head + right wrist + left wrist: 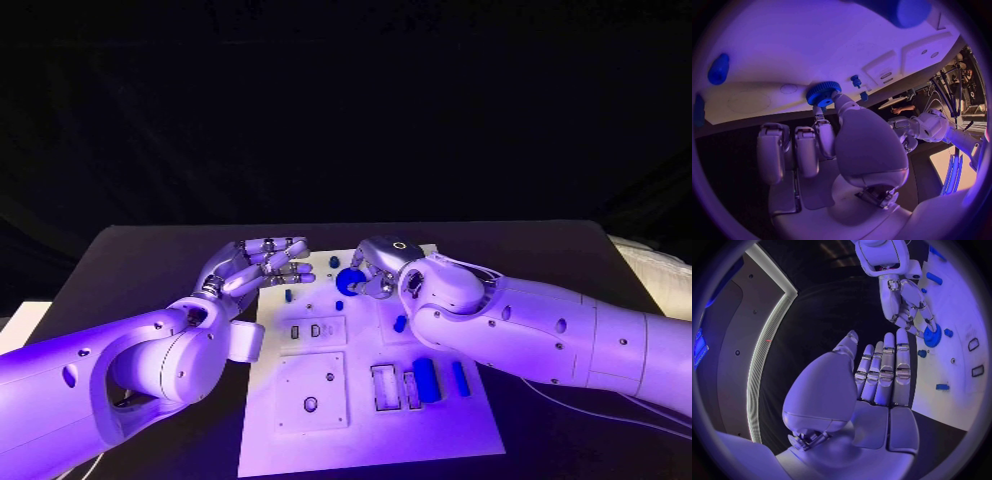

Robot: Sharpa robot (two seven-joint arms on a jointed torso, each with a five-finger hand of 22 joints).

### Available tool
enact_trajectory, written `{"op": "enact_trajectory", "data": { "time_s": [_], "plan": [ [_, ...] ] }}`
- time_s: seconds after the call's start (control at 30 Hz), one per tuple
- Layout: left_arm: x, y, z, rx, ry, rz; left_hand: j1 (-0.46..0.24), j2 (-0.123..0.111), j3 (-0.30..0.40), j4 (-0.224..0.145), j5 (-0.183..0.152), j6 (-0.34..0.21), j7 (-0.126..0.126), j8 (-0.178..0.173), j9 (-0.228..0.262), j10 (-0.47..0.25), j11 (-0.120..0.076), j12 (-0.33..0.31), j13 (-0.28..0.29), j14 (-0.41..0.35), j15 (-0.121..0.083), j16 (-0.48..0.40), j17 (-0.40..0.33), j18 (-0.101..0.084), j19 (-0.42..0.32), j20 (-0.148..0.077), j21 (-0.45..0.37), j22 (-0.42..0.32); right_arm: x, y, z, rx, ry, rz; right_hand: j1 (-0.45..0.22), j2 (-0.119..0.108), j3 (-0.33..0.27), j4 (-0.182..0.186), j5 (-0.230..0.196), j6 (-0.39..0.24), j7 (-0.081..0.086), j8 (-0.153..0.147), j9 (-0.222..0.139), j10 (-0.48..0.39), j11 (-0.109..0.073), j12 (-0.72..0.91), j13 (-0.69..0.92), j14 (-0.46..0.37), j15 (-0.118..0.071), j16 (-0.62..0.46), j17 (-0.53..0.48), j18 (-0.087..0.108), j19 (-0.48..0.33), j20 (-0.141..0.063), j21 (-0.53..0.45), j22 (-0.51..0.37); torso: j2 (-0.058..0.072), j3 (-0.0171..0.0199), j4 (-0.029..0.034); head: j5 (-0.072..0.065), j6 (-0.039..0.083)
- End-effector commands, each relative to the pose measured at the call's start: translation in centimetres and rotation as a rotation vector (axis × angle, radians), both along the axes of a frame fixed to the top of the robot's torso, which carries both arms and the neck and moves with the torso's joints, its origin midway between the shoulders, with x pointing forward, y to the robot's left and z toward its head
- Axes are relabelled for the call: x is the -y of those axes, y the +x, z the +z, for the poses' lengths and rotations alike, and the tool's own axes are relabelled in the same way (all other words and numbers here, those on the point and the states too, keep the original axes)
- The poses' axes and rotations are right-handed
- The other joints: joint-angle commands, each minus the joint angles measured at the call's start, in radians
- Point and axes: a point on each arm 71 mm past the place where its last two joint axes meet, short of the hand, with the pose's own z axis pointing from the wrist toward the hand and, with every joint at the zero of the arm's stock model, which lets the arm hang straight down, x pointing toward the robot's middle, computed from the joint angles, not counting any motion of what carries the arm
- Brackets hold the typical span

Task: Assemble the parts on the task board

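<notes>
The flat task board (346, 420) is white, the small ridged round gear (351, 281) on it blue, the table (159, 250) black.

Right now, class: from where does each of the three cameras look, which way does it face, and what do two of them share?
Head view: from the robot's head, down at the task board; both arms show.
Left wrist view: behind the open left hand, facing the board's edge.
Right wrist view: behind the right hand, facing the board.
Shared: all show the right hand pinching the blue gear.

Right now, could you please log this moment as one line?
right hand: pinches round blue knurled knob on white task board | left hand: open beside board
</notes>
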Motion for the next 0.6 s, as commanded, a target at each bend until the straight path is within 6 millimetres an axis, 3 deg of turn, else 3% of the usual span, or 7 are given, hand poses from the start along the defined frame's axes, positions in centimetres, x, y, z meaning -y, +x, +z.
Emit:
{"op": "enact_trajectory", "data": {
  "time_s": [0.03,0.47,0.6],
  "plan": [
    [0.1,0.0,0.1,0.006,-0.011,-0.017,0.001,0.011,0.002,-0.006,-0.004,0.0,0.002,-0.003,-0.001,0.004,0.002,-0.006,-0.001,0.005,0.003,-0.007,0.002,0.012,0.007,0.0,-0.004,-0.001,0.1,-0.3,0.3,0.032,0.005,-0.001,0.003,0.005,0.005,-0.002,0.005,0.005,-0.002,0.004,0.001,0.004,0.003,-0.004,0.059,0.084,-0.007,0.007,0.149,-0.011,0.013,-0.006,0.003,0.015,0.0,0.0002,-0.0003,0.0,0.001],
    [-0.4,0.2,0.1,0.009,-0.006,-0.002,0.002,0.011,0.003,-0.008,-0.004,0.0,0.002,-0.004,-0.001,0.004,0.002,-0.007,-0.001,0.005,0.003,-0.008,0.002,0.012,0.007,0.0,-0.005,-0.002,0.4,-1.4,1.7,0.083,0.059,0.021,0.004,0.003,0.008,-0.004,0.007,0.005,-0.002,0.004,0.001,0.004,0.003,-0.003,0.06,0.084,-0.006,0.007,0.15,-0.011,0.013,-0.006,0.003,0.015,0.0,-0.0008,-0.0006,-0.001,0.002],
    [-0.5,0.3,0.0,0.009,-0.006,-0.001,0.003,0.011,0.004,-0.009,-0.004,0.0,0.001,-0.005,-0.001,0.004,0.002,-0.008,-0.001,0.005,0.003,-0.009,0.002,0.012,0.007,0.0,-0.005,-0.002,-0.2,-1.5,1.7,0.081,0.064,0.032,0.004,0.002,0.01,-0.005,0.009,0.005,-0.002,0.004,0.0,0.005,0.004,-0.003,0.061,0.084,-0.006,0.007,0.15,-0.011,0.013,-0.006,0.003,0.015,0.001,-0.0009,0.0027,-0.002,0.001]
  ]
}}
